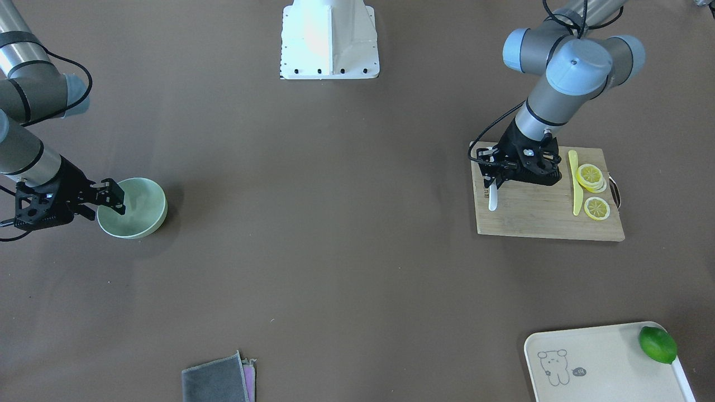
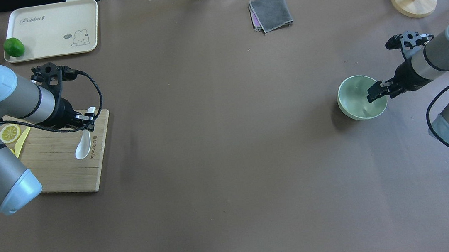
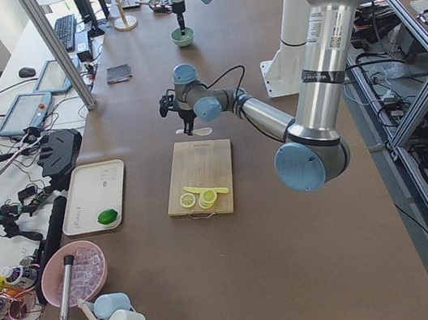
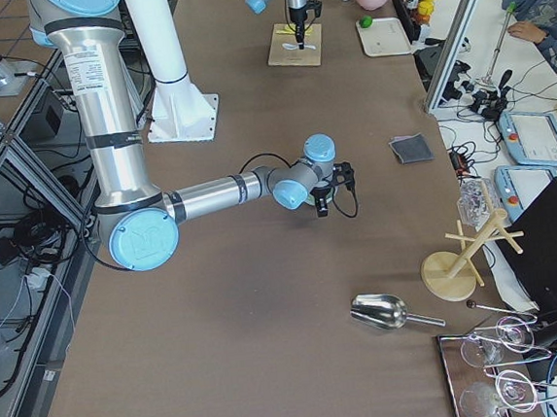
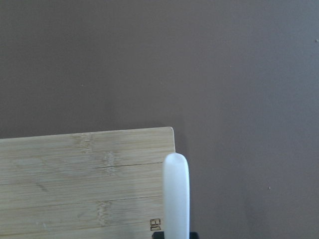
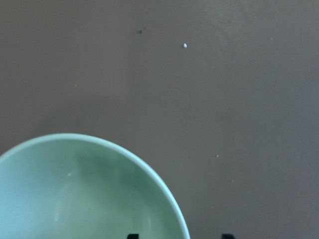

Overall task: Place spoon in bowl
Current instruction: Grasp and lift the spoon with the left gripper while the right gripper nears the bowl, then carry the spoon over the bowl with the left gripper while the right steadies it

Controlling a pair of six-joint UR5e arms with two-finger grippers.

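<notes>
The white spoon hangs over the wooden cutting board at the table's left, scoop toward the robot. My left gripper holds its handle with the fingers close against both sides. The left wrist view shows the handle sticking out from between the fingertips. In the front view the spoon hangs over the board in the left gripper. The mint-green bowl sits at the right, empty. My right gripper is open, its jaws astride the bowl's rim.
A yellow knife and lemon slices lie on the board's far side from the spoon. A cream tray with a lime and a folded grey cloth lie at the far edge.
</notes>
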